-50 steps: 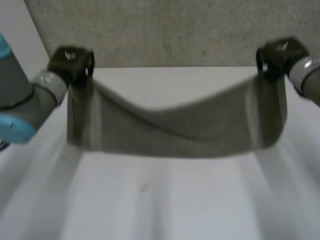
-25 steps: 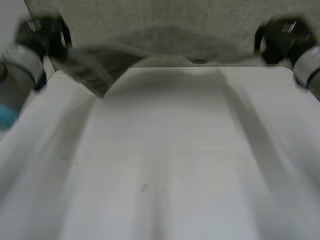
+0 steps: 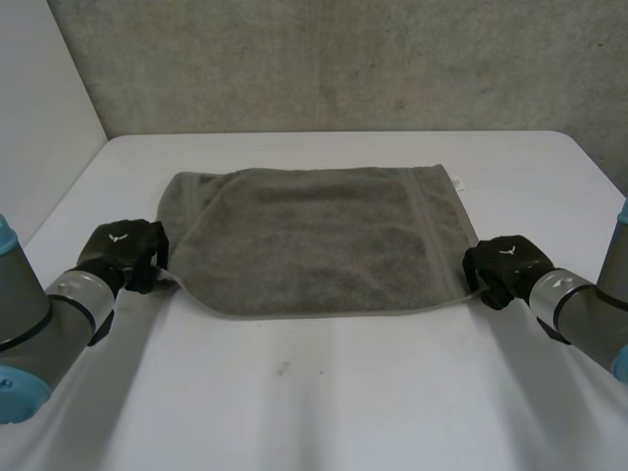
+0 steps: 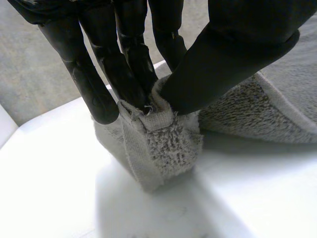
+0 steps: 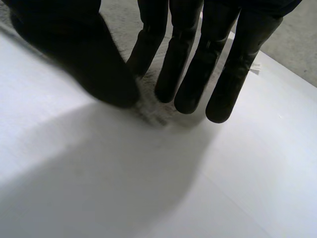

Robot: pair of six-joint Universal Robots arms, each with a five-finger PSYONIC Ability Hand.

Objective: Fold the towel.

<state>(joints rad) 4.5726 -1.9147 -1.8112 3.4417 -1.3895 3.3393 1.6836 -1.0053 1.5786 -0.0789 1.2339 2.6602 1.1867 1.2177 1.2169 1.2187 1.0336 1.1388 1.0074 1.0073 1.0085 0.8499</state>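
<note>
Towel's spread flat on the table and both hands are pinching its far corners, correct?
Not quite: the hands are on the near corners, not the far ones. In the head view the towel lies spread on the table, with the left hand pinching its near left corner and the right hand pinching its near right corner.

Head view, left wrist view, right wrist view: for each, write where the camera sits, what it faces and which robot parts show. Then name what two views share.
Head view: behind, between the arms, looking down on white table and spread towel; shows both arms, left robot hand, right robot hand.
Left wrist view: on that wrist, looking along the palm; fingers and thumb pinch a towel corner.
Right wrist view: on that wrist; fingers and thumb pinch another corner.
Both wrist views share towel and table.
</note>
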